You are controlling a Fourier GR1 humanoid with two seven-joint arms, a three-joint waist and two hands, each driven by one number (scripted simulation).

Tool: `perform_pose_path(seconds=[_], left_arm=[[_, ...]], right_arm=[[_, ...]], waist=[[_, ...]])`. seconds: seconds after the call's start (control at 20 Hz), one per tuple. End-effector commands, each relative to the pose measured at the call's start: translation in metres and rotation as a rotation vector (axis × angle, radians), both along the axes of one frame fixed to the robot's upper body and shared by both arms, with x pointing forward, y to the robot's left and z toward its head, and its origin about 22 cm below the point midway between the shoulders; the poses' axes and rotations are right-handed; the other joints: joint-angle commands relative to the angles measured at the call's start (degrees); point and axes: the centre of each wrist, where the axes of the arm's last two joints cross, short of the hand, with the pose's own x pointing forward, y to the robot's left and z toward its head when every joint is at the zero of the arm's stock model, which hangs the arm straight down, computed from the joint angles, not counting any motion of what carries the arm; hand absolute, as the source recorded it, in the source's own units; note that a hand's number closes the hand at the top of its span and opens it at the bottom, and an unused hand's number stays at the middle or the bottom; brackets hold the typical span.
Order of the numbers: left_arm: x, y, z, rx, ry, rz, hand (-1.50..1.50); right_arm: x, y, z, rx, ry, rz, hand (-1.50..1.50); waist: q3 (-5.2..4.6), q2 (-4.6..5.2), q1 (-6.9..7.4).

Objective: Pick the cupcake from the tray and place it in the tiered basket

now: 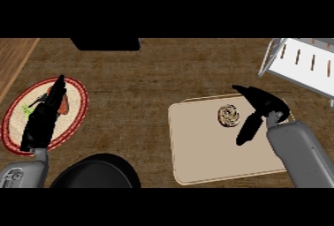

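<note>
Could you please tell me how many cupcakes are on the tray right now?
1. The cupcake sits on the tray, near its far edge, just left of the right hand; anything under that hand would be hidden.

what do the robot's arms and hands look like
Two smooth, rounded grey forearms, the left forearm and right forearm, each end in an all-black hand with slim fingers: left hand, right hand. No cables show.
</note>
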Motion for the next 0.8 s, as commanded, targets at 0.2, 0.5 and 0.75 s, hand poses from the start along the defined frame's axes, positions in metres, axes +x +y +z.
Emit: perform_pose_path(seconds=[0.2,0.5,0.75], left_arm=[[-0.003,-0.001,-0.004,-0.001,0.004,-0.008,0.00],[0.004,0.010,-0.018,-0.005,-0.002,-0.009,0.00],[-0.011,-0.003,0.008,0.003,-0.009,-0.015,0.00]], right_arm=[[0.019,-0.005,-0.002,0.001,0.028,-0.015,-1.50],[0.020,-0.010,-0.031,0.020,0.025,-0.028,-1.50],[0.021,0.028,-0.049,0.028,0.075,0.002,-1.50]], waist=[[0.01,0.05,0.11],[0.01,0.11,0.12],[0.03,0.03,0.51]])
